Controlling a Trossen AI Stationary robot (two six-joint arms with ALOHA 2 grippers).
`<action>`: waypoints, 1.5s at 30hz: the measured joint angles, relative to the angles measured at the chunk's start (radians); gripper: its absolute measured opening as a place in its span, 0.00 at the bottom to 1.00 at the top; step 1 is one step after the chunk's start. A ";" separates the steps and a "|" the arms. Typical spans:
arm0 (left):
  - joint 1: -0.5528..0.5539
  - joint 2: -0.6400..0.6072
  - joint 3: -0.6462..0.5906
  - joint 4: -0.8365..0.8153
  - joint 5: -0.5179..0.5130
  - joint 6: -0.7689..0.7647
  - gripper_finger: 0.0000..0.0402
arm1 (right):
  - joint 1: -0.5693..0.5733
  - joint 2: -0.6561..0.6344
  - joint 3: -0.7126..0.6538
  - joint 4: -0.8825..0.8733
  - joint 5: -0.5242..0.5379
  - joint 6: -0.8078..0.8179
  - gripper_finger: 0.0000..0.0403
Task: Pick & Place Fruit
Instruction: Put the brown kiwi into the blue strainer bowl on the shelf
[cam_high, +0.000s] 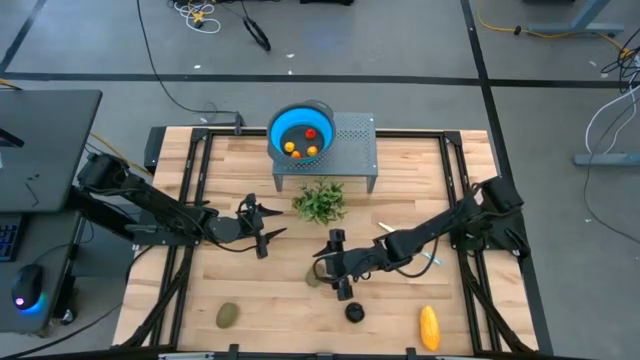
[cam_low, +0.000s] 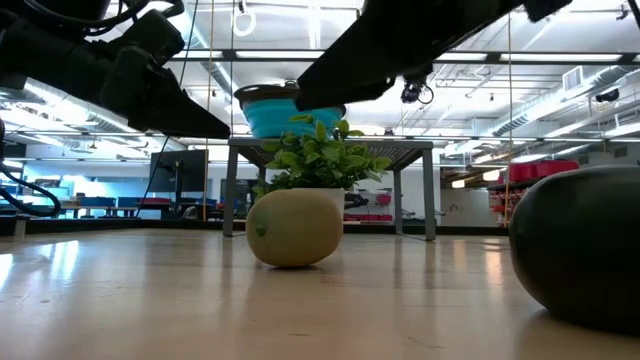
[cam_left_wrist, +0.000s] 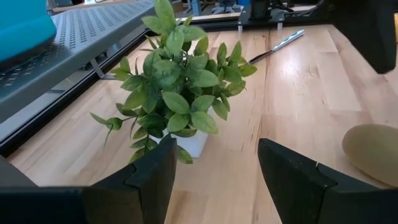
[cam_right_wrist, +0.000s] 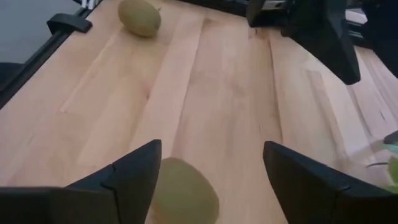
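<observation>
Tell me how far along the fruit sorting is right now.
Done: four small orange and red pieces sit in the blue bowl on the metal stand. In hand: the right gripper, open, hovers over a green oval without gripping it. Left: the other green oval, black ball and yellow piece lie on the table. The left gripper waits open near the plant.

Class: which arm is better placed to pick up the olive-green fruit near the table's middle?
Right. The right gripper hangs open beside the olive-green fruit, which lies below its fingers; the left gripper faces the plant.
</observation>
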 joint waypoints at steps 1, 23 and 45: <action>0.000 0.000 0.000 0.000 0.000 0.000 0.58 | 0.000 0.007 0.000 0.010 0.000 0.000 0.74; 0.000 0.000 0.000 0.000 -0.005 -0.005 0.58 | -0.031 0.171 0.001 0.126 -0.165 0.056 0.75; 0.000 0.000 0.000 -0.011 -0.008 -0.007 0.58 | -0.034 0.237 0.000 0.092 -0.124 0.012 0.75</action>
